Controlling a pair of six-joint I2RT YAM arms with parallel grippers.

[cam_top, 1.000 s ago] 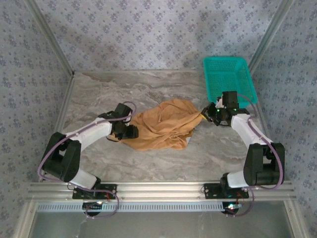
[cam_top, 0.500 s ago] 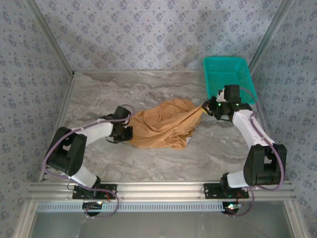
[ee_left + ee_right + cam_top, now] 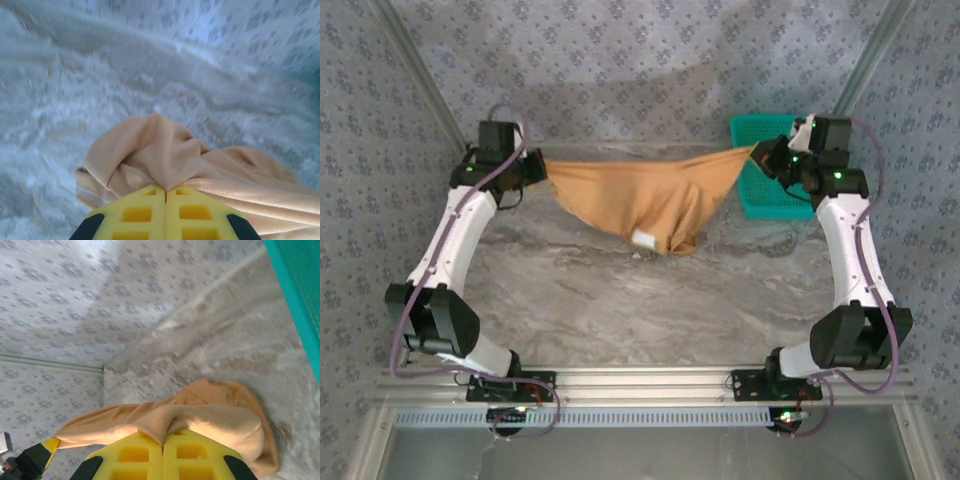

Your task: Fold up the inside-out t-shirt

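Both arms are now raised and spread wide toward the back wall. A second ago the inside-out t-shirt (image 3: 640,195) lay heaped on the table (image 3: 620,310) between them. It now hangs strung between the two grippers, sagging in the middle like a hammock.

- Left gripper (image 3: 542,170): clenched on a bunch of cloth at one end, pads pressed together.
- Right gripper (image 3: 760,155): likewise clamped on the far end, just in front of the teal basket (image 3: 775,200).
- A white tag (image 3: 644,239) shows on the lowest fold (I cannot tell whether that fold brushes the marble).

Judgement: the heap is pulled open but still rumpled. It probably needs laying flat before any fold.
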